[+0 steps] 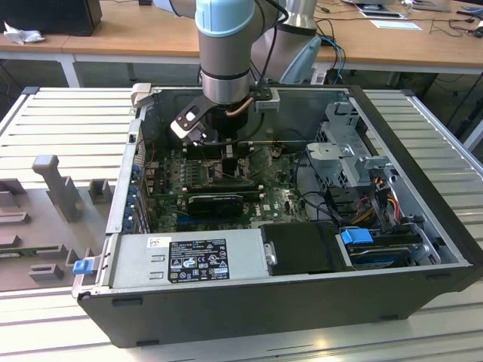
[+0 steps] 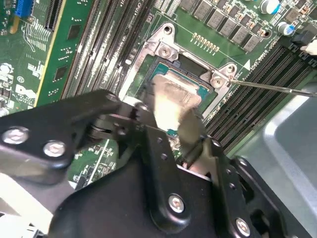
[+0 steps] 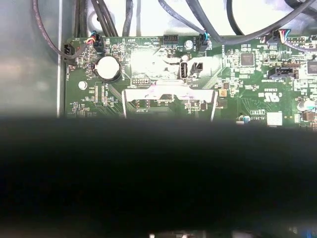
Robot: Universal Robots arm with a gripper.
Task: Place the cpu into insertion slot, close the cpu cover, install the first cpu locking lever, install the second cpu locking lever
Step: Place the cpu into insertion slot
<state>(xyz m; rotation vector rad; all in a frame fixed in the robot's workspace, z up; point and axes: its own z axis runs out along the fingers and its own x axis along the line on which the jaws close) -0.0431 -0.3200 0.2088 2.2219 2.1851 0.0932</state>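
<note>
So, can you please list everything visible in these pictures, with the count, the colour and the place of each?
Computer case: one, dark grey, open, on the table.
Table: one, pale grey slats, under the case.
Motherboard: one, green, inside the case.
Socket: one, metal-rimmed, on the motherboard.
Cpu: one, silver, at the socket, by the tool.
Power supply: one, grey, in the case, nearest the exterior view's camera.
Coin battery: one, silver, on the motherboard.
Cables: several, dark, plugged along the motherboard's edge.
Arm: one, grey and pale blue, reaching into the case.
Tool: one, black, over the socket.
</note>
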